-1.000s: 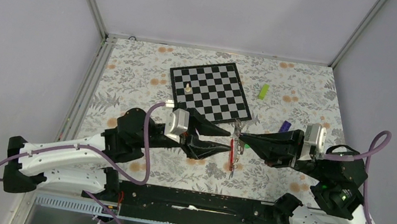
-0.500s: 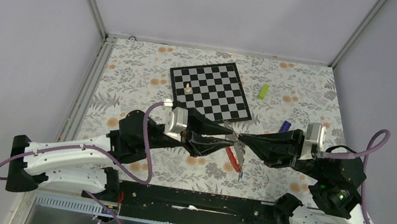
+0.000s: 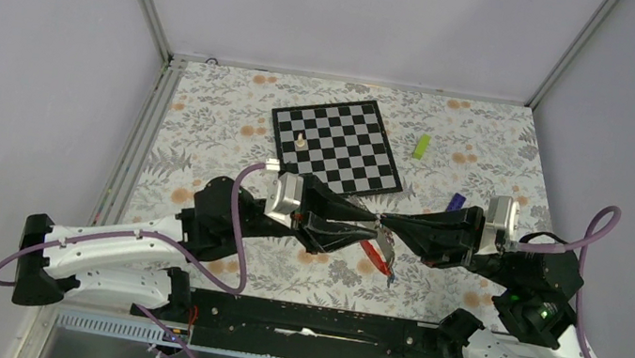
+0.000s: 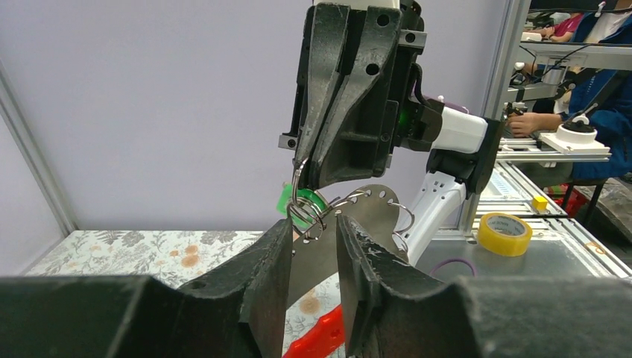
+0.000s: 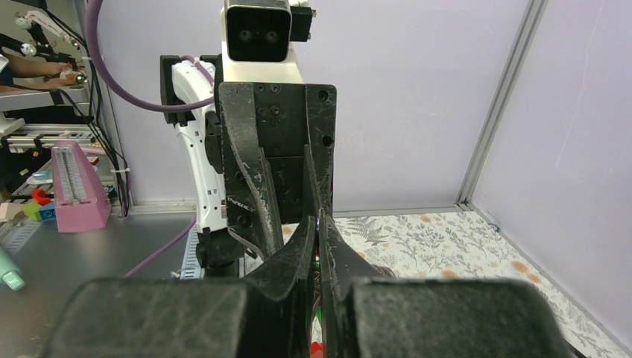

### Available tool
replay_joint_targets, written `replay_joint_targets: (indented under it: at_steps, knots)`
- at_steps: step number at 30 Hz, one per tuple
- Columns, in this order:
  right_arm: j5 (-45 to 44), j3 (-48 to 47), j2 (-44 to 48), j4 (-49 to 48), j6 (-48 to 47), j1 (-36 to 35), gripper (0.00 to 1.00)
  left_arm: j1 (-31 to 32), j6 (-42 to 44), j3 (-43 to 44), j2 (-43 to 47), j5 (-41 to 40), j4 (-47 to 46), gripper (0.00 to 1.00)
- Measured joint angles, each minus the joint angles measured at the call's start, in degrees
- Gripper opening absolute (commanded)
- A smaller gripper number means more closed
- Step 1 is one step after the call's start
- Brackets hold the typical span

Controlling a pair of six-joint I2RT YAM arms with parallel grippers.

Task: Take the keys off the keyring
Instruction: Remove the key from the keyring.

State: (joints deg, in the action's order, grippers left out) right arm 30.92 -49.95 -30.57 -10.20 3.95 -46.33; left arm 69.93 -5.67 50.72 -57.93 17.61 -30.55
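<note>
Both grippers meet in mid-air over the flowered table, in front of the chessboard. My right gripper [image 3: 383, 221] [image 5: 319, 220] is shut on the thin wire of the keyring [image 4: 307, 212], which hangs below its tips [image 4: 302, 165]. A green key head [image 4: 287, 201] sits on the ring. A flat silvery plate with holes [image 4: 365, 216] hangs from it too. My left gripper [image 3: 366, 225] [image 4: 313, 227] faces it with its fingers a little apart, and the plate shows in the gap. The red strap [image 3: 376, 252] [image 4: 320, 339] dangles below at a slant.
The chessboard [image 3: 338, 144] lies behind the grippers with one small pale piece [image 3: 301, 139] on it. A lime-green block [image 3: 420, 145] and a blue-purple block [image 3: 456, 202] lie to its right. The black base rail [image 3: 301, 324] runs along the near edge.
My left gripper has moved right up to the right gripper's tips, and its fingers have narrowed. The red strap has swung from hanging straight to slanting right.
</note>
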Motion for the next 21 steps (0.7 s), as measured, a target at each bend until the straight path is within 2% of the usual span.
replay_joint_targets:
  at_steps: [7,21]
  knots:
    - [-0.04,0.02,0.11,-0.11,0.04,0.0,0.0,0.02,-0.44,-0.24,-0.13,0.59,-0.04,0.27]
    - [0.02,0.26,0.11,-0.92,0.92,0.0,0.0,0.02,-0.44,-0.35,-1.05,0.63,-0.5,0.27]
